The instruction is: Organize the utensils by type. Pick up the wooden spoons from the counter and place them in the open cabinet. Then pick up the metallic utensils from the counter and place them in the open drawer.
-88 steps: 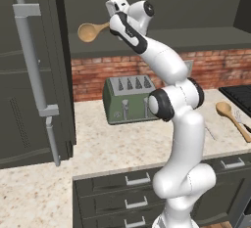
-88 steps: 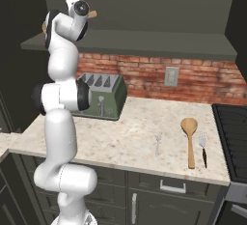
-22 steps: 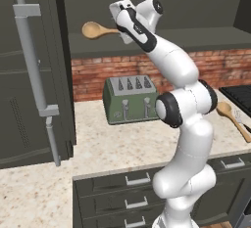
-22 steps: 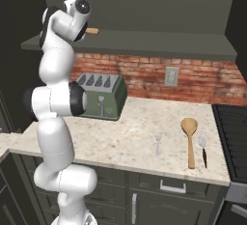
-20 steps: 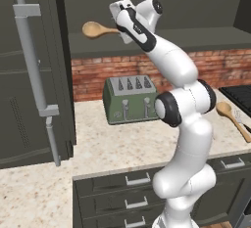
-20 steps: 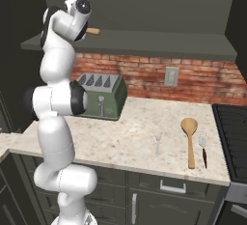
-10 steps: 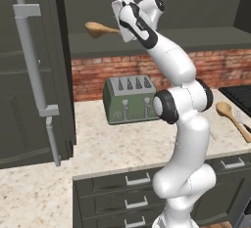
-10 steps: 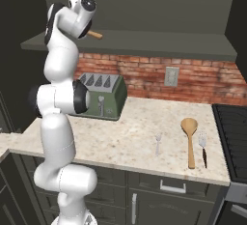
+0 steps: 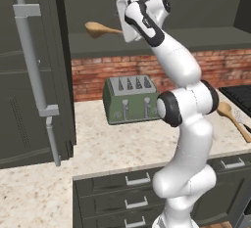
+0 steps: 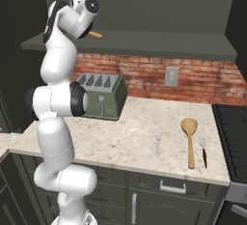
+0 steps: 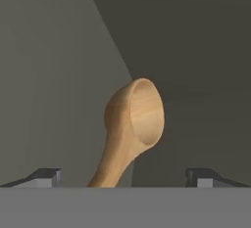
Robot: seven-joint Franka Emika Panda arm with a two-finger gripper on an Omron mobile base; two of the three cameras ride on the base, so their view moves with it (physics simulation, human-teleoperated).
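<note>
Up in the open cabinet (image 9: 206,38), the first wooden spoon (image 9: 100,29) is now lying level above the shelf, and the gripper (image 11: 122,175) is standing spread, releasing it. Second wooden spoon (image 10: 189,137) is waiting on the counter (image 10: 130,137).

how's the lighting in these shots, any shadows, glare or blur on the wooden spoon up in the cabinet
Hand view: the wooden spoon is evenly lit and sharp, its bowl light inside, against a cabinet wall split into a lighter and a darker grey zone. Left base view: the spoon stands bright against the dim cabinet interior, with no glare. Right base view: the shelf recess is dark, and the counter is flatly lit.
</note>
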